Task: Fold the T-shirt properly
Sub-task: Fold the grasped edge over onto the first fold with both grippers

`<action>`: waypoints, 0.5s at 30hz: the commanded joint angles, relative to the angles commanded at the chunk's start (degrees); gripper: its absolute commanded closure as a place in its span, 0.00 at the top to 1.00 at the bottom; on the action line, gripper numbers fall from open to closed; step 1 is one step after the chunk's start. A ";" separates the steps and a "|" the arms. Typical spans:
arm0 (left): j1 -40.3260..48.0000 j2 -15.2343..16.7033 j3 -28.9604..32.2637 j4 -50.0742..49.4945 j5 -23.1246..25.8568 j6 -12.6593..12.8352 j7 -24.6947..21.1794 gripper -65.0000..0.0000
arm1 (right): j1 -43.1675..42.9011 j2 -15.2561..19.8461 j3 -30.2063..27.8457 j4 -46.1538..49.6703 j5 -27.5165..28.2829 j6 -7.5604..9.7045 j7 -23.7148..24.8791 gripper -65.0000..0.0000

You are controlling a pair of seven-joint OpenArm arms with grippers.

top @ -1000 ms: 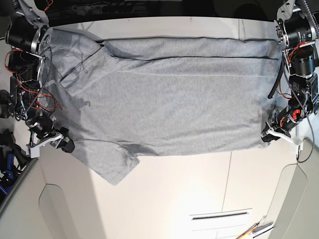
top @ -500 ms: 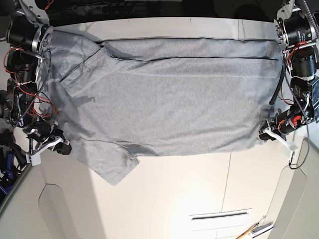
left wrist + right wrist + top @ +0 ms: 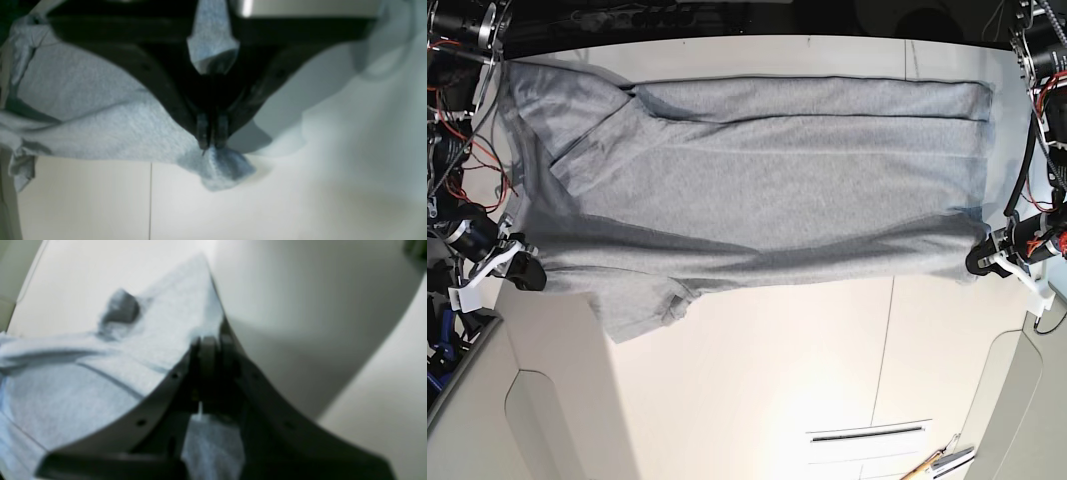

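T-shirt (image 3: 807, 190): long axis across the base view; sleeve-like flap points down-left
Left hand (image 3: 212, 143): pinching the near edge
Right hand (image 3: 539, 284): clenched on cloth

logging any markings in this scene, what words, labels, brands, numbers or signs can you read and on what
Nothing can be read in these views.
T-shirt: no lettering shows on the sides in view.
Left hand and right hand: dark and blurred, no legible marking.
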 joint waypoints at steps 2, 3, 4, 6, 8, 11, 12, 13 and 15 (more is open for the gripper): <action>2.19 -1.42 0.00 2.56 -1.66 0.00 0.50 0.00 | -2.40 0.76 0.00 3.26 0.02 0.00 -0.55 0.00; 3.52 -2.01 0.00 4.44 -2.34 0.00 1.46 0.00 | -3.48 1.18 0.00 4.52 0.09 0.00 -0.55 0.00; 4.87 -2.34 0.00 6.56 -2.82 0.00 2.21 0.00 | -4.33 1.49 0.13 5.44 0.04 0.00 -0.74 0.00; 8.28 -2.97 0.00 11.54 -3.96 0.00 2.60 0.00 | -5.77 2.21 0.13 6.71 1.03 0.00 -0.98 0.00; 12.20 -3.61 0.00 16.87 -3.93 0.00 2.60 0.00 | -7.34 2.91 0.20 7.76 1.70 0.02 -2.01 0.00; 17.53 -4.57 -0.28 23.67 -3.30 0.00 2.84 0.00 | -10.12 4.17 0.33 9.22 3.28 0.02 -2.56 0.00; 19.08 -4.85 -0.63 25.27 -3.28 0.00 2.93 0.00 | -10.91 4.46 0.46 9.53 3.63 0.02 -2.60 0.00; 20.44 -4.94 -1.14 26.53 -3.15 0.00 3.06 0.00 | -11.45 4.66 0.50 9.73 3.63 0.02 -2.67 0.00; 23.12 -5.01 -2.99 28.02 -3.13 0.00 3.02 0.00 | -12.57 4.96 0.59 9.79 3.61 0.04 -2.64 0.00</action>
